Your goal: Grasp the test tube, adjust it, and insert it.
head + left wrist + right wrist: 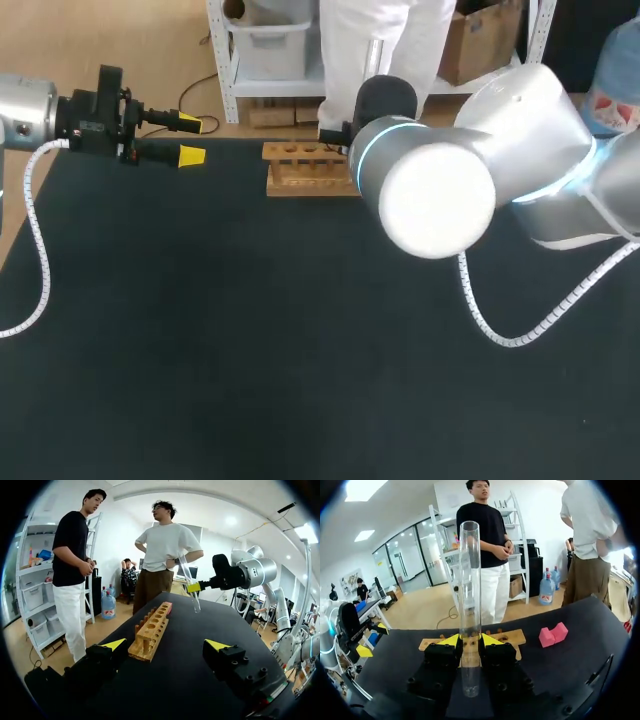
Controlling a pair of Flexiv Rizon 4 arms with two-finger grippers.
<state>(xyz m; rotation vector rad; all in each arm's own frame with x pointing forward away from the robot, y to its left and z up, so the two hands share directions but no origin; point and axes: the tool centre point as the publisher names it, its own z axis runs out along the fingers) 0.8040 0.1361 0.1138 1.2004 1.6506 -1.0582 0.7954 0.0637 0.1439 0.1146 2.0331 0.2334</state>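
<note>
A clear glass test tube (pixel 470 580) stands upright between the yellow fingertips of my right gripper (pixel 469 640), which is shut on its lower part. In the left wrist view the same tube (pixel 189 582) hangs tilted above the table, held by the right gripper (pixel 199 586) past the rack. The wooden rack (pixel 305 168) with a row of holes lies at the table's far edge, just behind the held tube (pixel 512 636). My left gripper (pixel 192 140) hovers at the far left, open and empty, pointing toward the rack (pixel 152 630). In the head view my right arm hides its own gripper.
A pink block (pixel 552 634) lies on the black table beside the rack's end. My right arm's big joint (pixel 440 195) hangs over the table's middle right, with a white coiled cable (pixel 520 335) trailing below it. My left gripper (pixel 372 639) shows far off to the side.
</note>
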